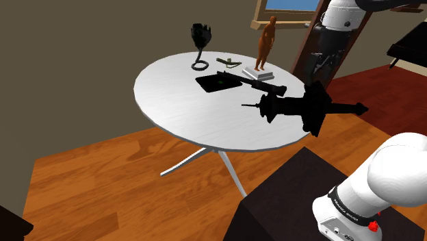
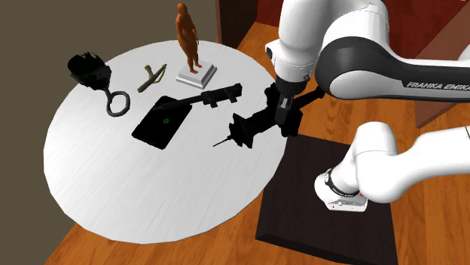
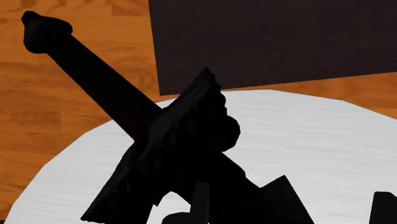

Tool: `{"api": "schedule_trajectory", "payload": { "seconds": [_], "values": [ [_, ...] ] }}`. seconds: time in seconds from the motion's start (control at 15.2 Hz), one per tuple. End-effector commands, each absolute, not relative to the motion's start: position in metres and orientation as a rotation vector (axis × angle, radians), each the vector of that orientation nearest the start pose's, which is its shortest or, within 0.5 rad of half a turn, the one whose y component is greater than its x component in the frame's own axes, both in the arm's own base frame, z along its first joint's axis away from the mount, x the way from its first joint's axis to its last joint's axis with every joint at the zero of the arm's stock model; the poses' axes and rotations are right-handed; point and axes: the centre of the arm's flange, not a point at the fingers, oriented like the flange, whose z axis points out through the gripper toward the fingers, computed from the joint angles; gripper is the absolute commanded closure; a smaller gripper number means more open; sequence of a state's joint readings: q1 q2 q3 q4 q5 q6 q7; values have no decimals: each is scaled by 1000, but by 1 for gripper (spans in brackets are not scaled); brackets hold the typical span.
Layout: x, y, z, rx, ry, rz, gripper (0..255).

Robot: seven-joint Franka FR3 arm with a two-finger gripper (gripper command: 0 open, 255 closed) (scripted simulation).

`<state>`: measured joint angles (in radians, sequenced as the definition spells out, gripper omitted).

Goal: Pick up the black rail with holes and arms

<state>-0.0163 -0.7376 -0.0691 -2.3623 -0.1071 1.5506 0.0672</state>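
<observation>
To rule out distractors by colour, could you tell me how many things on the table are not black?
2: the brown figurine by the table rim, and the olive piece beside it. The arm may hide others.

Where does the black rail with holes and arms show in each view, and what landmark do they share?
Shoulder view: the black rail with holes and arms hangs above the white round table's right edge.
Second exterior view: above the table's right edge, beside the white arm.
Wrist view: close up, spanning the table's rim and the wood floor.
Shared landmark: the dark box stand next to the table.
</observation>
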Motion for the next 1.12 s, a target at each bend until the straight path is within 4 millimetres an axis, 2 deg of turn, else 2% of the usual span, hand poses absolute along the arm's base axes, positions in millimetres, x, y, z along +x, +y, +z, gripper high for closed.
{"api": "schedule_trajectory", "payload": {
  "seconds": [0.0,0.53,1.06],
  "values": [
    [314,-44,570,-3193,210,120,0],
    [395,-105,534,-3158,22,115,0],
    [483,-154,495,-3112,-161,109,0]
  ]
}}
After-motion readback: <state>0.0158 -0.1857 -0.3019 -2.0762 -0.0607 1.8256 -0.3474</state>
